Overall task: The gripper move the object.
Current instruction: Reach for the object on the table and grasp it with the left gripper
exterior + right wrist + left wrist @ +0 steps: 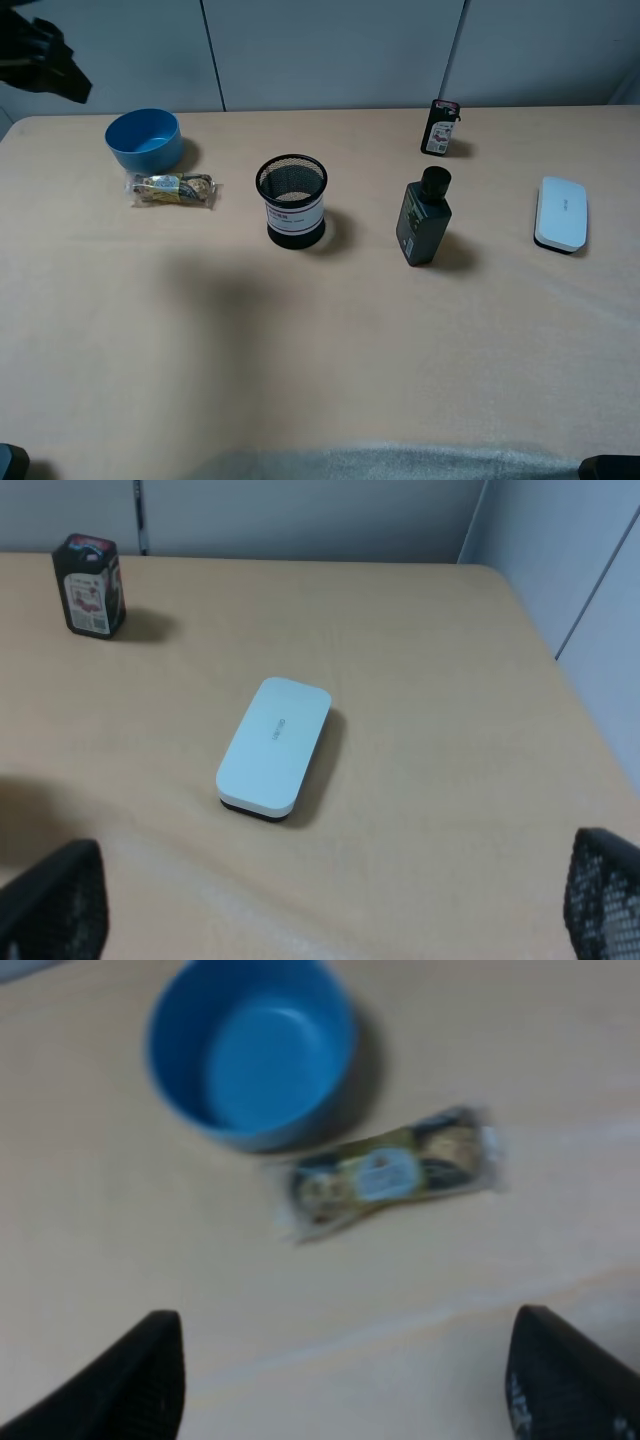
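The round black wire-mesh pen cup (291, 200) with a white label band stands upright on the tan table, left of the middle, with nothing holding it. Neither wrist view shows it. My left gripper (340, 1400) is open and empty, hovering over the table near the blue bowl, well to the left of the cup. A dark part of the left arm (40, 55) shows at the top left of the exterior view. My right gripper (330, 910) is open and empty above the table's right side, far from the cup.
A blue bowl (144, 139) and a snack packet (172, 189) lie left of the cup. A dark bottle with a round cap (424, 220) stands to its right. Further right are a small black box (440, 127) and a white box (561, 213).
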`<state>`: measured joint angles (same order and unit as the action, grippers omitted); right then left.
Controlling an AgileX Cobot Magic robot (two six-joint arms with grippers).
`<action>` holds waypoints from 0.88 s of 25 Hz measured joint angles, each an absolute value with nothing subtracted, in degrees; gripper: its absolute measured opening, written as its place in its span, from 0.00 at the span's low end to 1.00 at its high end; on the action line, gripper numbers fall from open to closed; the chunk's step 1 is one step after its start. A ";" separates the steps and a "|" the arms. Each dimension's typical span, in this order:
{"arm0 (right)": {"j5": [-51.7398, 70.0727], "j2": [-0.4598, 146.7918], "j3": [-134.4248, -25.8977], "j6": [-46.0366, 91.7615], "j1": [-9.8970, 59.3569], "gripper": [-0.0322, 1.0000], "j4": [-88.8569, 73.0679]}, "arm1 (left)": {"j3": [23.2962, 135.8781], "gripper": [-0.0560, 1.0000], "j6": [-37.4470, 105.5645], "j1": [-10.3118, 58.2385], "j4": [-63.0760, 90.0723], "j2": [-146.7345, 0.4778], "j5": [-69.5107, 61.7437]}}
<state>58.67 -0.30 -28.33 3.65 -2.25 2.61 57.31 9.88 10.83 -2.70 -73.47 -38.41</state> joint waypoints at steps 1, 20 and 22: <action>58.67 -0.30 -28.33 3.65 -2.25 0.70 2.61 | 58.78 0.75 10.01 14.41 -3.64 -76.52 -38.47; 58.67 -0.30 -28.33 3.65 -2.25 0.70 2.61 | 83.53 0.75 8.55 34.72 -8.10 -106.08 -44.82; 58.67 -0.30 -28.33 3.65 -2.25 0.70 2.61 | 85.15 0.75 8.30 35.21 -8.17 -108.64 -44.89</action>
<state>58.67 -0.30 -28.33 3.65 -2.25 2.61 85.15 8.30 35.21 -8.17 -108.64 -44.89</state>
